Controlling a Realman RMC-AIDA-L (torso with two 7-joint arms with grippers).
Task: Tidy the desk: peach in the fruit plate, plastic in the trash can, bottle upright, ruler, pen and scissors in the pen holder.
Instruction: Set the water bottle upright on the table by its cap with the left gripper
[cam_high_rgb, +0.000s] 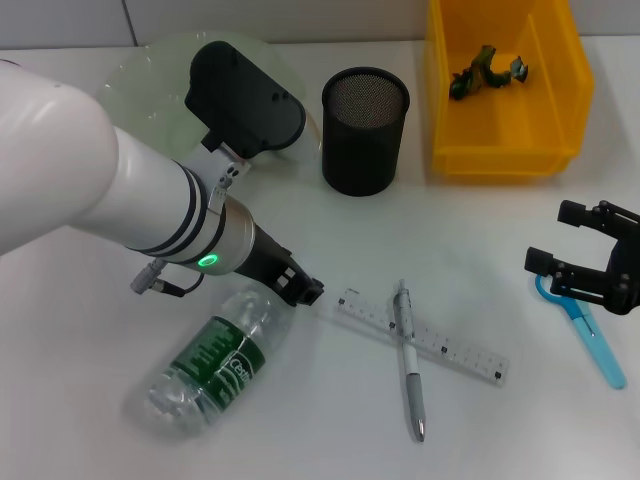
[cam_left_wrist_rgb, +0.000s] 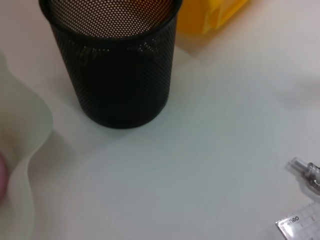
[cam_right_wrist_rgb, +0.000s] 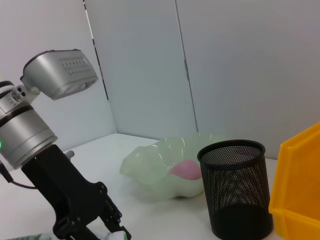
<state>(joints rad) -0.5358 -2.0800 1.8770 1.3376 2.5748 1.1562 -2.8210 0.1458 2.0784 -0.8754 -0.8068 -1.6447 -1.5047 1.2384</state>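
Head view: left gripper (cam_high_rgb: 300, 290) closing on bottle (cam_high_rgb: 215, 365) cap (bottle lying).

Left gripper (cam_high_rgb: 300, 288) low; right gripper (cam_high_rgb: 572, 277) open

The white surface (cam_high_rgb: 80, 400) carries the fruit plate (cam_high_rgb: 150, 70), pen holder (cam_high_rgb: 364, 130) and trash can (cam_high_rgb: 505, 85). Lying flat: bottle (cam_high_rgb: 210, 365), ruler (cam_high_rgb: 455, 352) (pen (cam_high_rgb: 410, 365) across it), scissors (cam_high_rgb: 595, 340).

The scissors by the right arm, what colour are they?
Light blue scissors; the head view shows them best.
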